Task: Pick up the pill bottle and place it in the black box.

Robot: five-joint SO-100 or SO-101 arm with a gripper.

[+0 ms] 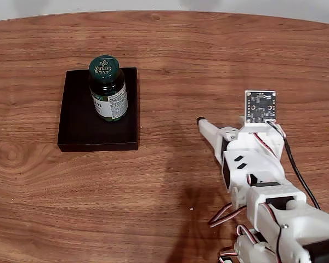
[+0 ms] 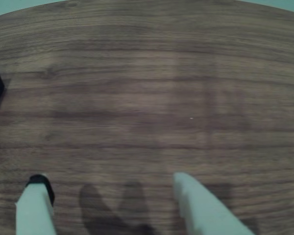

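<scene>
I see the bottle (image 1: 107,87) standing inside the box (image 1: 77,131), my gripper (image 2: 108,188) open, empty, well right of it.

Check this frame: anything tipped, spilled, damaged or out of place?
Nothing stands out. The pill bottle stands upright with its cap on in the black box, toward the far side in the fixed view. The gripper is open and empty over bare wooden table, well to the right of the box. No spill or damage visible.

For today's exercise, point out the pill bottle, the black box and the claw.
pill bottle (image 1: 108,87), fixed view, on its body.
black box (image 1: 77,129), fixed view, on its bare floor.
claw (image 2: 112,196), wrist view, between its fingertips.
</scene>
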